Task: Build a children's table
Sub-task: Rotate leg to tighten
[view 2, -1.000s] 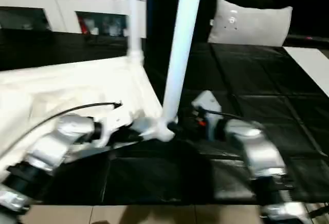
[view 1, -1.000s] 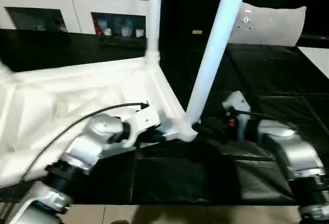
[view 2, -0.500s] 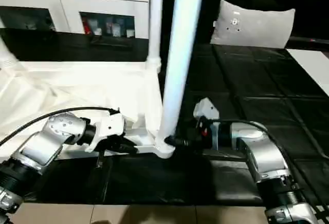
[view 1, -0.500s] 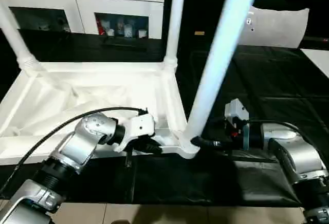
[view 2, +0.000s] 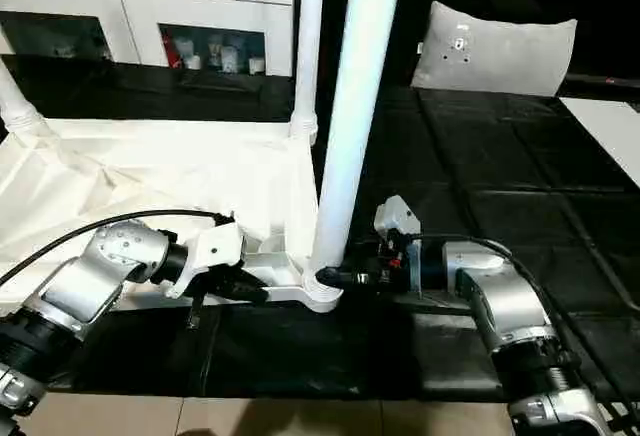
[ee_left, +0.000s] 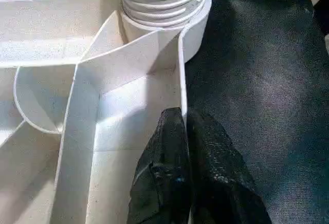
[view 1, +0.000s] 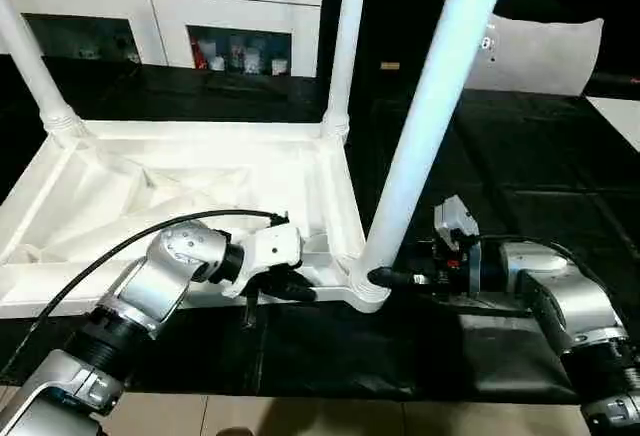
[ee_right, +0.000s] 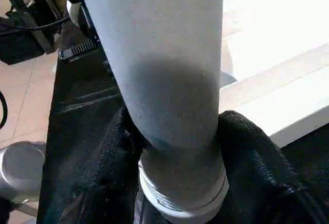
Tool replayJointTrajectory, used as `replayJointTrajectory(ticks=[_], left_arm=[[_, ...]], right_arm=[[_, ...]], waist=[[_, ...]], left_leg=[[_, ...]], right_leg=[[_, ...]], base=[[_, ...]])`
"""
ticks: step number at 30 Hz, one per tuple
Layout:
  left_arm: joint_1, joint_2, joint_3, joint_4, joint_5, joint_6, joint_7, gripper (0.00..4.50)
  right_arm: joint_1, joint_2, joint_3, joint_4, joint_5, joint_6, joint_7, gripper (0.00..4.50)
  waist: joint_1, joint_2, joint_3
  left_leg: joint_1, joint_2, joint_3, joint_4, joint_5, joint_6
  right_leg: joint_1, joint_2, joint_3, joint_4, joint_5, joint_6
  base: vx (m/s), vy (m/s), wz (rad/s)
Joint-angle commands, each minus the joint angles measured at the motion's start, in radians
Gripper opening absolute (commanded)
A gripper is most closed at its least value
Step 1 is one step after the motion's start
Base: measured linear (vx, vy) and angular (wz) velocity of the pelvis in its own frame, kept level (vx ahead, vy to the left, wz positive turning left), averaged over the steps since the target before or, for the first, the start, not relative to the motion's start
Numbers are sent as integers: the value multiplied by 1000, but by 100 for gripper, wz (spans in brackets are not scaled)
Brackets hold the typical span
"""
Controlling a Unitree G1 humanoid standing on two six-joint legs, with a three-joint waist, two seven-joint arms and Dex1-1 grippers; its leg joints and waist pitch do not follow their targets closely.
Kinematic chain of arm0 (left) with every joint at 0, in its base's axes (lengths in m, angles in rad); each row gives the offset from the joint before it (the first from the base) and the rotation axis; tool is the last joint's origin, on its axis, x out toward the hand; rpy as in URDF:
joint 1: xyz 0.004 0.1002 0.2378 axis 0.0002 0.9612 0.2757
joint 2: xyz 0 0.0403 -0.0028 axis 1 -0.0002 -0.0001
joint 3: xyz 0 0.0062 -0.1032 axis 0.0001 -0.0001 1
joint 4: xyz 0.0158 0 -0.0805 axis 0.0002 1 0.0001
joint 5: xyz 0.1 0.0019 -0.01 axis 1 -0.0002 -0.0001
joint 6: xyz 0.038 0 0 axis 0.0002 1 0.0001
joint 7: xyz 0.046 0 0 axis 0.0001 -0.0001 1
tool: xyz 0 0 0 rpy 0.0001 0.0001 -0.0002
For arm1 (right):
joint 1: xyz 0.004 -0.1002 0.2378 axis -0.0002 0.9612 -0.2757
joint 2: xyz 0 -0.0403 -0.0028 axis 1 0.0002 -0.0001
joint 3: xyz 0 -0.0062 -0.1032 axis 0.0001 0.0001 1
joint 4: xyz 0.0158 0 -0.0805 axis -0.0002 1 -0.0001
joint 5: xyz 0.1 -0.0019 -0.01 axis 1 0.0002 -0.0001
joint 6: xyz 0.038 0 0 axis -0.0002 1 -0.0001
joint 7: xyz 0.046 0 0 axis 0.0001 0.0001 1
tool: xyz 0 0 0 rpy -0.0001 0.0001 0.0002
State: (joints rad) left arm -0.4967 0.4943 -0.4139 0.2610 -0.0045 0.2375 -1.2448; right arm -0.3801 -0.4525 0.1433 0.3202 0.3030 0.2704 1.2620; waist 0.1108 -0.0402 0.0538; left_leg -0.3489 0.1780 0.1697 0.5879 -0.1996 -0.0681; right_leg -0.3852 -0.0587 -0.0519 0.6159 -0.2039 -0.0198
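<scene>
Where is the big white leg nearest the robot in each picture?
Left eye: the leg slants up right of centre, from the table's near corner.
Right eye: the leg stands just right of centre.
Left wrist: its threaded base at the top.
Right wrist: the leg in the middle, between black fingers.
Shared landmark: the corner socket.

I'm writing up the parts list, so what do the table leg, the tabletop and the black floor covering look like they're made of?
Leg: likely moulded plastic, smooth white with a slight sheen, and screw threads at its base.
Tabletop: probably the same white plastic; thin ribs and a rounded corner socket on its underside suggest moulding.
Floor covering: looks like black padded matting with seams between panels; exact material unclear.
</scene>
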Motion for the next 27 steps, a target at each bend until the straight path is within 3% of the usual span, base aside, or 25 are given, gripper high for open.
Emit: replayJointTrajectory(ticks=[1, 4, 5, 7, 10, 11, 13, 14, 17, 18, 23, 24, 26, 27], left_arm=[[3, -52, -5, -13, -15, 58, 48, 0], [-7, -87, 17, -12, -14, 113, 113, 0], [-8, -89, 18, -12, -14, 116, 116, 0], [-22, -157, 56, 0, -8, 202, 236, 0], [-36, -224, 81, 11, 2, 274, 333, 0], [-46, -262, 95, 19, 10, 310, 391, 0], [-58, -314, 115, 31, 20, 332, 468, 0], [-61, -328, 120, 32, 21, 336, 490, 0], [-63, -350, 121, 27, 26, 333, 516, 0], [-59, -350, 114, 17, 29, 318, 504, 0], [-47, -310, 87, 2, 45, 273, 464, 0], [-44, -297, 81, 1, 47, 260, 452, 0], [-41, -285, 74, 1, 51, 249, 439, 0], [-35, -264, 61, 0, 54, 233, 417, 0]], right_arm=[[17, 32, 19, 42, -7, 24, -32, 196], [-9, 77, 13, 134, -47, -12, -129, 196], [-10, 79, 13, 139, -49, -14, -133, 195], [-88, 154, -22, 327, -103, -95, -320, 195], [-149, 212, -76, 442, -101, -78, -499, 193], [-167, 241, -99, 464, -95, -46, -580, 193], [-129, 280, -106, 331, -103, 35, -660, 193], [-114, 294, -107, 278, -106, 60, -679, 193], [-100, 325, -102, 212, -111, 64, -704, 193], [-91, 335, -102, 161, -102, 64, -702, 247], [-78, 290, -99, 60, -65, 106, -666, 283], [-71, 270, -99, 30, -67, 119, -649, 298], [-64, 250, -99, 6, -66, 128, -629, 306], [-57, 219, -98, -19, -67, 135, -599, 316]], waist=[[-6, 4, -57], [-6, 6, -53], [-6, 6, -53], [-24, 6, -49], [-51, 5, -50], [-60, 5, -52], [-64, 7, -48], [-61, 3, -55], [-58, 1, -58], [-53, -1, -60], [-43, 3, -61], [-39, 5, -64], [-38, 4, -67], [-36, 10, -68]], left_leg=[[6, 57, -12, -68, -151, 34], [8, 56, -15, -72, -192, 14], [8, 56, -15, -72, -192, 14], [4, 53, -19, -75, -233, -10], [-2, 50, -26, -78, -253, -23], [1, 50, -27, -76, -257, -18], [2, 48, -22, -76, -250, -7], [4, 50, -23, -74, -233, 1], [-1, 50, -20, -72, -197, 17], [-1, 50, -15, -69, -176, 27], [-3, 54, -15, -71, -144, 32], [-4, 55, -14, -68, -108, 36], [-6, 53, -12, -65, -85, 43], [-7, 53, -13, -63, -66, 48]], right_leg=[[44, -88, 49, -69, -156, -240], [40, -94, 49, -82, -271, -216], [40, -94, 49, -82, -271, -216], [38, -95, 45, -87, -359, -201], [43, -93, 39, -93, -406, -171], [40, -93, 39, -95, -400, -172], [37, -84, 43, -101, -371, -166], [38, -87, 43, -95, -331, -175], [40, -89, 43, -91, -283, -181], [39, -89, 42, -92, -261, -182], [44, -88, 40, -87, -213, -180], [45, -85, 42, -76, -129, -193], [47, -83, 41, -70, -79, -203], [47, -84, 40, -66, -43, -214]], base=[[0, 0, 0], [0, 0, 0], [0, 0, 0], [0, 0, 0], [0, 0, 0], [0, 0, 0], [0, 0, 0], [0, 0, 0], [0, 0, 0], [0, 0, 0], [0, 0, 0], [0, 0, 0], [0, 0, 0], [0, 0, 0]])
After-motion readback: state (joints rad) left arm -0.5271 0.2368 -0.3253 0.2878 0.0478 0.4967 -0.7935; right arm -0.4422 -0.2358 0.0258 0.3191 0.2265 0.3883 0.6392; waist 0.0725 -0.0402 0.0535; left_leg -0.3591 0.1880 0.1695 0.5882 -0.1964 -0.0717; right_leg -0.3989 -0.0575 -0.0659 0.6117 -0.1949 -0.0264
